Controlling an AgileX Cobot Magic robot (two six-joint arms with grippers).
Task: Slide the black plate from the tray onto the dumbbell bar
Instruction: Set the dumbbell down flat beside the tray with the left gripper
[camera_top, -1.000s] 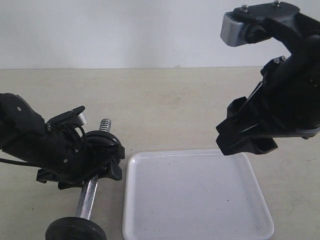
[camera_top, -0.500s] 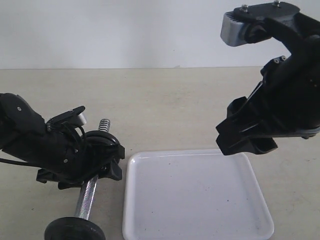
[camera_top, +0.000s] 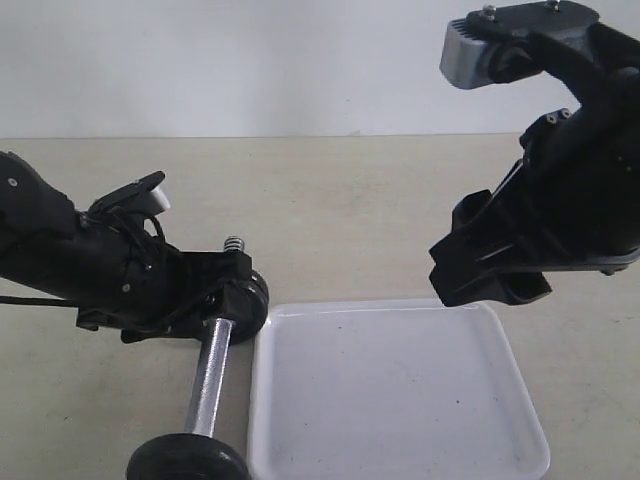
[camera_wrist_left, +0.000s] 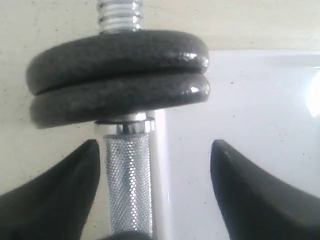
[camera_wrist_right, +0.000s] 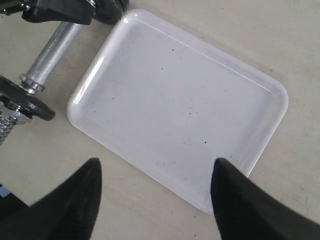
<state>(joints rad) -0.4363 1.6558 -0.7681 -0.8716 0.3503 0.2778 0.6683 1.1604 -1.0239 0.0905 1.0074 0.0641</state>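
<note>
The left gripper (camera_wrist_left: 155, 145) stands open, its fingers either side of the one dumbbell bar (camera_wrist_left: 129, 185). Just ahead of the fingertips, the black plate (camera_wrist_left: 117, 52) sits on the bar against a second disc (camera_wrist_left: 120, 97). A third disc (camera_top: 187, 462) sits at the bar's other end, behind the gripper. The right gripper (camera_wrist_right: 156, 162) hangs open above the one white tray (camera_wrist_right: 175, 100).

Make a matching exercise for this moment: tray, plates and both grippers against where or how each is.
Things:
1. tray
2. plates
3. left gripper
4. right gripper

States:
A. open, over the tray
B. stacked on the bar near its threaded end
C. white, beside the bar
D. open, astride the bar's knurled part

Pairs: 1-C, 2-B, 3-D, 4-A
</note>
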